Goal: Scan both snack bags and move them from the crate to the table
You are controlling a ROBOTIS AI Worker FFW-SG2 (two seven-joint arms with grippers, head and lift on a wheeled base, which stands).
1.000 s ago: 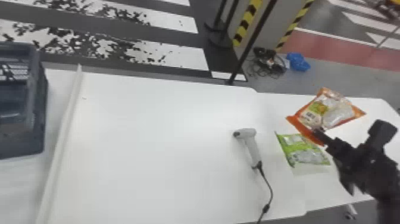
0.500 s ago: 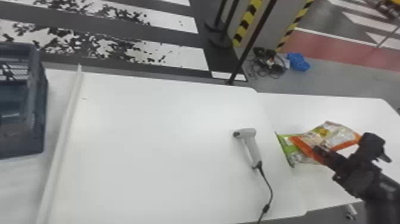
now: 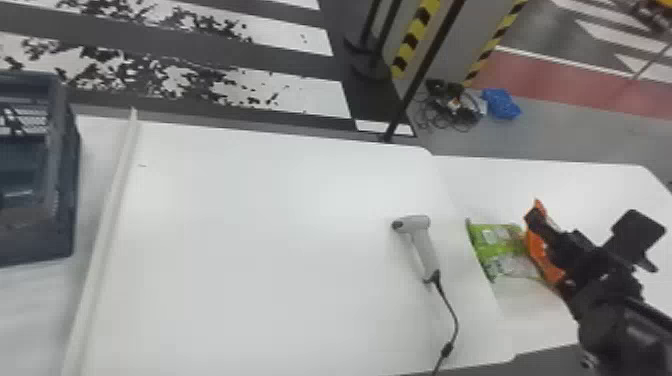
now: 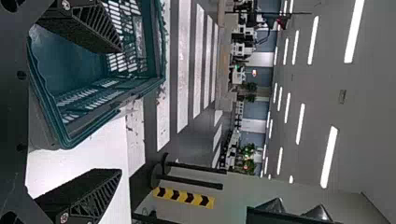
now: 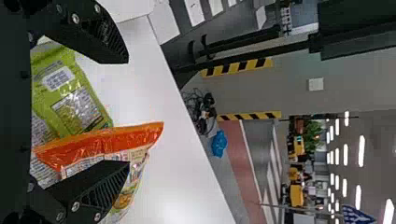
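And here on the white counter [image 3: 250,260] it's two snack bags, count them, two: a green bag [image 3: 492,241] and an orange-edged bag [image 3: 542,255], the orange one lapping over part of the green. Both are out on the right-hand section, well apart from the one crate [image 3: 68,200] over at the far left! Look at the print now: in the right wrist view the green bag shows a white label [image 5: 58,78] with a block of fine dark lines, and beside it a panel packed with small text. The orange-edged bag wears a broad, shiny orange band, with colourful printing below it. Over to the right pincer [image 3: 587,220], and it's spread wide, nothing pinched! One black finger cuts across the orange-edged bag from the camera's side; whether it touches the bag, there's no telling. From the wrist, much of the green bag appears in the gap of that right pincer [image 5: 127,112], farther off, partly covered by the orange band. Just one handheld scanner [image 3: 425,250] lies on the counter, near the green bag on the crate's side, its cable running toward the counter's near edge. And the left pincer [image 4: 121,111]? Spread too, empty, one finger in front of the blue-green crate. On the floor beyond, a blue bundle [image 3: 501,104] sits right beside a tangle of black cables [image 3: 450,105].
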